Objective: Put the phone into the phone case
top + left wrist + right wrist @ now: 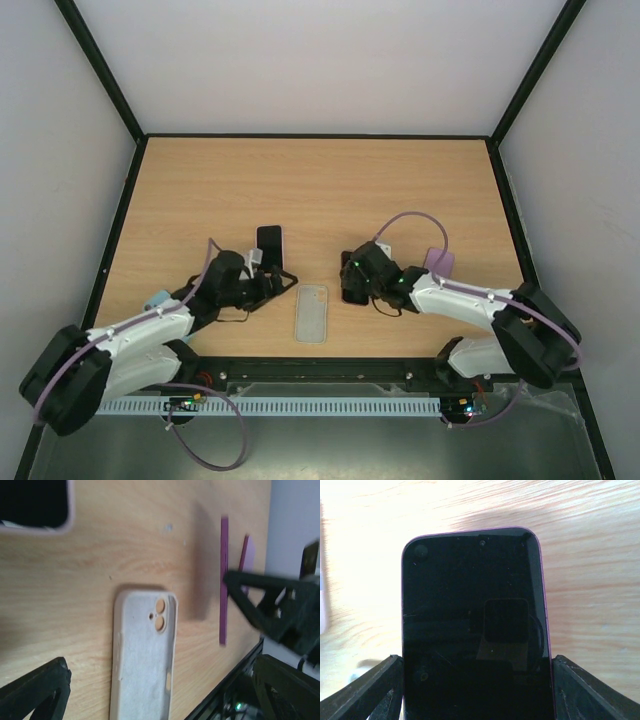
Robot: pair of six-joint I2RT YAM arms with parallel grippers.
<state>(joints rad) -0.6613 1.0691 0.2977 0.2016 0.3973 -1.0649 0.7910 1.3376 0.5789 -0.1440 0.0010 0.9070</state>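
Top external view: phone pinched in the right gripper, phone case lying free on the table.
Left gripper (pixel 280 284), jaws spread and holding nothing, sits just left of the phone case (pixel 312 313). The case lies flat, hollow side up, near the front edge of the table (pixel 330 190). A pale-rimmed second phone (pixel 269 240) lies just behind that gripper. Right of the case and apart from it, the right gripper (pixel 352 284) pinches the purple-rimmed phone (pixel 477 620), a finger against each long edge. A purple object (pixel 439 262) lies further right.
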